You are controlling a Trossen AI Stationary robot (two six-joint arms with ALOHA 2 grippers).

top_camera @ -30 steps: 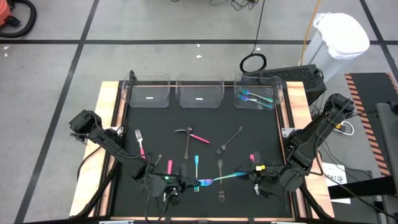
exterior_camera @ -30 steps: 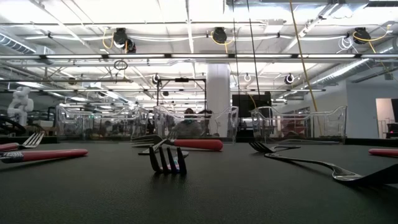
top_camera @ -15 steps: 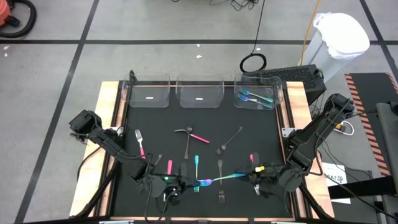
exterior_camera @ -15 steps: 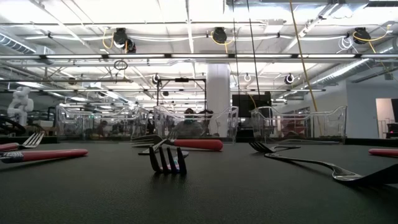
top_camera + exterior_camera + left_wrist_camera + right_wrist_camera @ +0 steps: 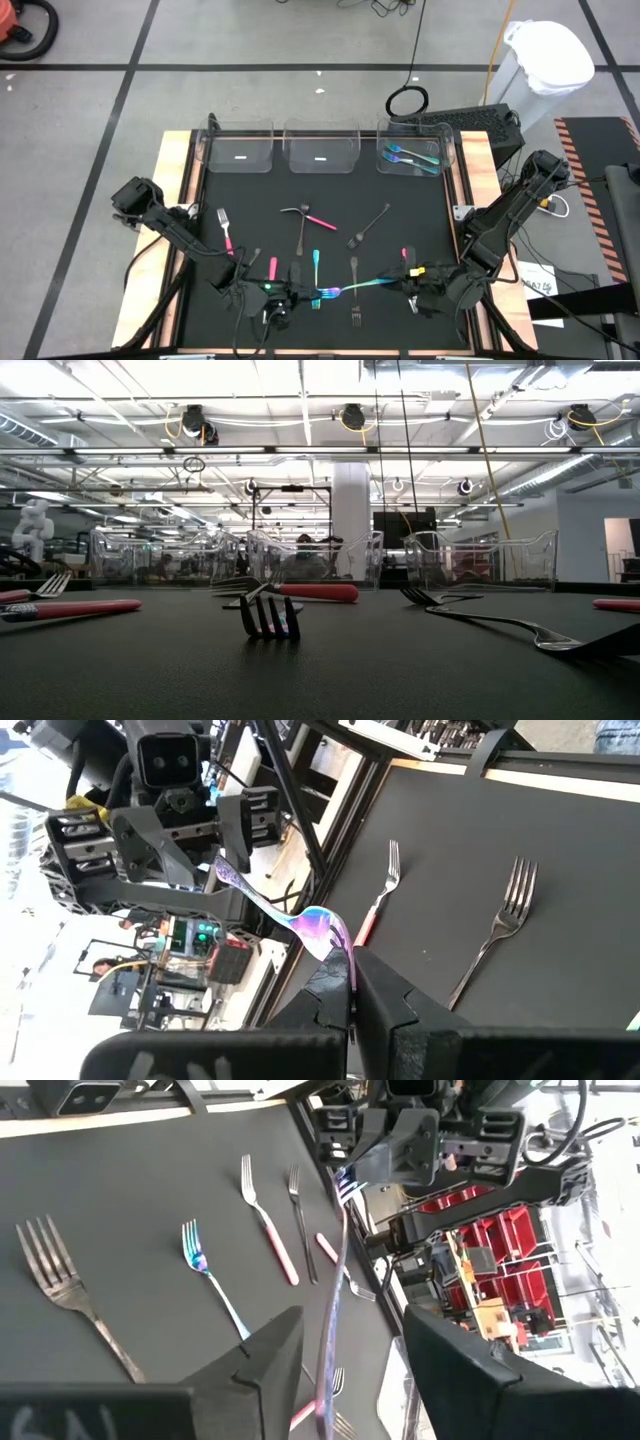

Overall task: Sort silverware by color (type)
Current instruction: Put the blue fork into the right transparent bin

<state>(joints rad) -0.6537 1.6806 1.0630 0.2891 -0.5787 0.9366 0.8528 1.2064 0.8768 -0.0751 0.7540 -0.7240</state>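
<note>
An iridescent teal piece of silverware [image 5: 365, 285] hangs level above the mat's near edge, between my two grippers. My left gripper [image 5: 312, 296] [image 5: 350, 960] is shut on its wide head end. Its slim handle [image 5: 335, 1270] runs into the gap of my right gripper [image 5: 412, 283] [image 5: 345, 1330], which is open. One right finger [image 5: 265, 1360] stands on each side of the handle, and I see no touch. Pink-handled forks [image 5: 225, 230], black forks [image 5: 370, 228] and a teal fork [image 5: 316, 265] lie flat on the black mat. My left gripper pinches the piece's wide head end [image 5: 325, 930] between its two shut fingers. The fingers come about level from the table's left and lie along the piece. The piece is lifted clear of the mat, and its handle [image 5: 245, 890] points toward the table's right.
Three clear bins stand along the far edge [image 5: 240, 150] [image 5: 322, 150] [image 5: 412, 155]; the right one holds teal pieces [image 5: 410, 157]. A black fork [image 5: 355, 300] lies on the mat under the held piece. More pink handles [image 5: 272, 268] [image 5: 405, 255] lie near the grippers.
</note>
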